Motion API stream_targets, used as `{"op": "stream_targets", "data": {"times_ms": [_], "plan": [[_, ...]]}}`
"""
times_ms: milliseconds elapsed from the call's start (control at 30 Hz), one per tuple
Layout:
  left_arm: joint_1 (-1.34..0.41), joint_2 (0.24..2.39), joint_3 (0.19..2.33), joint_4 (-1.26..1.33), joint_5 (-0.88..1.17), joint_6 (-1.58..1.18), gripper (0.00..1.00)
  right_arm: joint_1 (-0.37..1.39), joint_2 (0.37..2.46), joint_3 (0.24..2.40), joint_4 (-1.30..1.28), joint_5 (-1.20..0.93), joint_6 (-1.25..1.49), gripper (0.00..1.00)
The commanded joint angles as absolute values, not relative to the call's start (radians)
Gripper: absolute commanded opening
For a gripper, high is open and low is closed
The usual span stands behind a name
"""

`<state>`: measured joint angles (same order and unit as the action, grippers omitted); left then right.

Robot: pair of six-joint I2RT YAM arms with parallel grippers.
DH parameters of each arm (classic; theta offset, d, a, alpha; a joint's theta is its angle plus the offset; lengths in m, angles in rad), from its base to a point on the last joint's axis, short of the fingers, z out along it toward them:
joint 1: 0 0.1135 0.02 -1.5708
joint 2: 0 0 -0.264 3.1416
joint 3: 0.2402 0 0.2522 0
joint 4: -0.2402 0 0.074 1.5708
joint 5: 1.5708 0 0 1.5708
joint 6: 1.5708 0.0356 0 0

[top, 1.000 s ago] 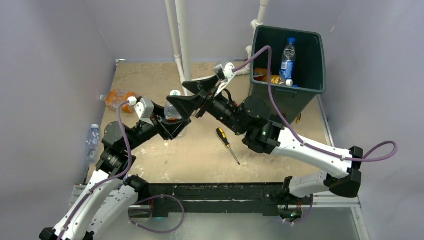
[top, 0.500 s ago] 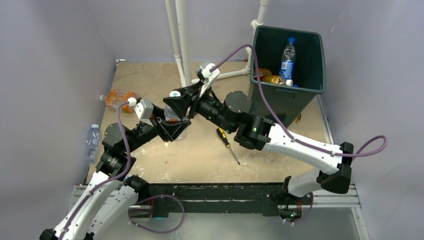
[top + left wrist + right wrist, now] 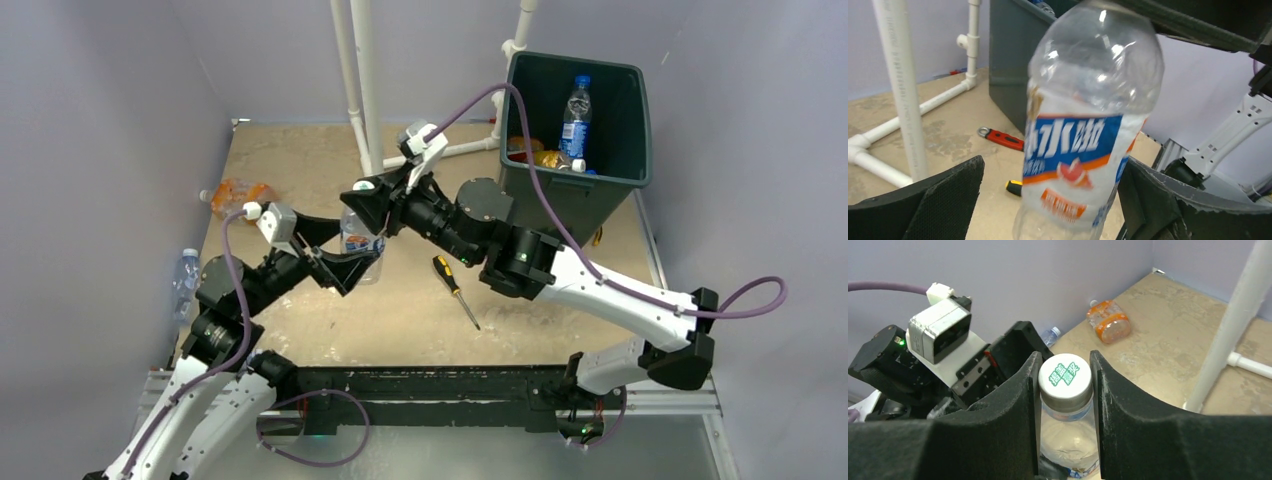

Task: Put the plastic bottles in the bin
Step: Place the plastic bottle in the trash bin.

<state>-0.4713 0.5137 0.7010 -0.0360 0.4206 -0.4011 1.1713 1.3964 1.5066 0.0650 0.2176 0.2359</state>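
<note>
The right jaws grip the bottle (image 3: 1065, 375) at its cap and neck. The left jaws stand wide open either side of its body, clear of it. The bottle is upright over the middle of the worktop (image 3: 300, 160). The bin (image 3: 585, 205) stands at the far right corner. Withdraw the left arm first. The neck grip is narrow, so swing slowly and release only past the rim.

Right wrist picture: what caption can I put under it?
Right tool pinches the clear bottle by its white cap above the tan table.
</note>
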Motion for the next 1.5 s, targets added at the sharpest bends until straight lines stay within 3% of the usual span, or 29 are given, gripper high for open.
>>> {"op": "stream_targets", "data": {"times_ms": [0, 233, 400, 500, 633, 733, 967, 1200, 1467], "plan": [[-0.466, 0.466, 0.741, -0.082, 0.278, -0.403, 0.99, 1.17, 1.284, 1.571, 0.015, 0.295, 0.163, 0.0], [-0.466, 0.358, 0.732, -0.116, 0.086, -0.405, 0.99, 1.17, 1.128, 1.649, -0.04, 0.602, -0.066, 0.0], [-0.466, 0.316, 0.704, -0.109, -0.059, -0.424, 0.99, 1.169, 1.094, 1.655, 0.326, 0.901, -0.441, 0.0], [-0.466, 0.31, 0.668, -0.041, -0.09, -0.443, 0.99, 1.073, 1.159, 1.665, 0.565, 0.982, -0.675, 0.0], [-0.466, 0.327, 0.609, 0.059, -0.115, -0.526, 0.99, 0.786, 1.301, 1.892, 0.283, 0.923, -0.49, 0.0], [-0.466, 0.363, 0.587, 0.06, -0.149, -0.582, 0.99, 0.7, 1.342, 1.872, 0.399, 0.949, -0.535, 0.0], [-0.466, 0.435, 0.566, 0.002, -0.241, -0.655, 0.99, 0.385, 1.461, 1.853, 0.348, 0.987, -0.328, 0.0], [-0.466, 0.432, 0.558, -0.082, -0.271, -0.749, 0.97, 0.217, 1.524, 1.77, 0.311, 0.93, -0.191, 0.0], [-0.466, 0.366, 0.665, -0.352, -0.557, -0.834, 0.96, 0.151, 1.598, 1.627, 0.37, 0.882, -0.158, 0.0]]}}
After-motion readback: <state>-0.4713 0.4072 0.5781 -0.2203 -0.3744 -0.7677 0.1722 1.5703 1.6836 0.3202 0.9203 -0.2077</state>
